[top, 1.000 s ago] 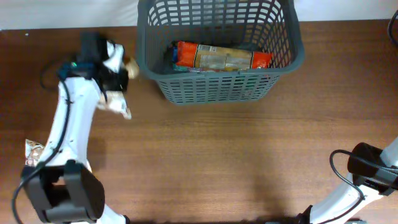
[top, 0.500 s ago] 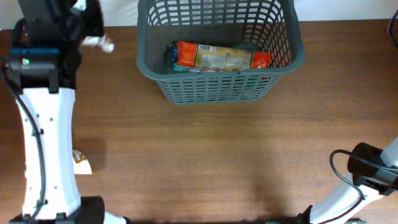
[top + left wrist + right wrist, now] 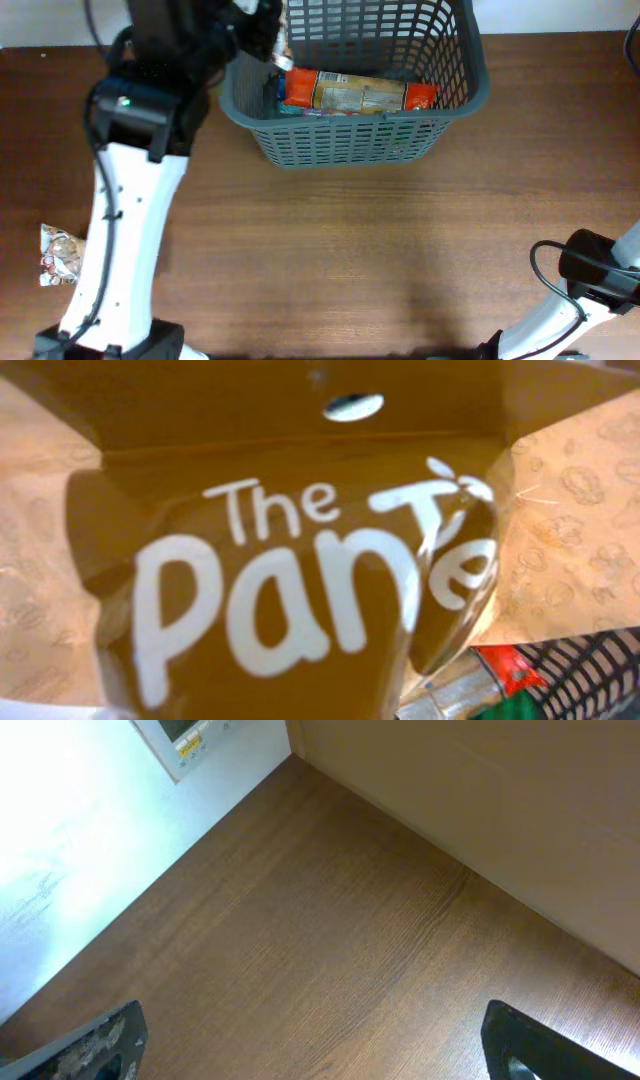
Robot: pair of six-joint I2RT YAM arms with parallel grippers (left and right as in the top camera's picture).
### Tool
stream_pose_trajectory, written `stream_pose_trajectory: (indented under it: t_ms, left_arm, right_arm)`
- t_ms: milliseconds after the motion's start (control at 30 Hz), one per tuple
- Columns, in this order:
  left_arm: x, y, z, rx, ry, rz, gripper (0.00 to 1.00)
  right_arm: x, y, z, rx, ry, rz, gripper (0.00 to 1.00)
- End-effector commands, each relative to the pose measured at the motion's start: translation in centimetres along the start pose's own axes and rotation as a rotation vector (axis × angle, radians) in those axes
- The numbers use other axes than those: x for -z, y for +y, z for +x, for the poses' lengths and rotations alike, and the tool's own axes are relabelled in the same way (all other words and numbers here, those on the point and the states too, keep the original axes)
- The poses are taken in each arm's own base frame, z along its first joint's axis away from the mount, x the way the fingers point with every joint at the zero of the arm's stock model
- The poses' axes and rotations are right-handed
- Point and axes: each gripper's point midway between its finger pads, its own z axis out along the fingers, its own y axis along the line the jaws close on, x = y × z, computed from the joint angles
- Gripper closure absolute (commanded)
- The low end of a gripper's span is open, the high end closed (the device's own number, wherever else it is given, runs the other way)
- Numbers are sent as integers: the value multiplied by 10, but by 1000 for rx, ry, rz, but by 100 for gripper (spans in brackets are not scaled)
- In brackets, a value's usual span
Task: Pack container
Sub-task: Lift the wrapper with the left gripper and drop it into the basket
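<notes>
I have the left gripper (image 3: 256, 26) up at the container's (image 3: 350, 146) left rim, closed on a brown snack packet (image 3: 300, 580). The packet fills the left wrist view so completely that I cannot see the fingers themselves, only white lettering beginning "The Pan" and a hang hole at its top. The container, a dark grey slotted basket, sits at the far edge of the table (image 3: 380, 260), with its back rim cut off by the top of the overhead view. An orange-ended packet (image 3: 355, 92) lies lengthwise inside, close to the near wall, with open floor behind it. The held packet hangs just over the left end of that one, near the corner of the rim. The left arm (image 3: 130, 200) runs up the left side of the table, and a small crinkled packet (image 3: 55, 255) lies near the left edge beside it. A wide stretch of bare wood lies in front of the container. The right gripper (image 3: 315, 1055) is parked high at the right corner, jaws spread wide and holding nothing, over plain wood that runs up to a beige panel.
</notes>
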Motion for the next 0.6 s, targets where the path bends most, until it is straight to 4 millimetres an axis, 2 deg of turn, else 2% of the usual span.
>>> stream_pose_trajectory:
  t_ms: [0,100,300,567]
  left_arm:
    - [-37,-6,18,-26,32,37,98]
    - [-63,-9,37,7,70,53,98]
    - [-118,-32,81,50,139,135,98]
    - [-164,-68,143,59,266,204,96]
  right_arm:
    - [1,-1,0,-14,-3,2,1]
    - [1,-1,0,-14,-3,2,1]
    - [1,-1,0,-14,-3,2,1]
    - [1,-1,0,-14,-3,2,1]
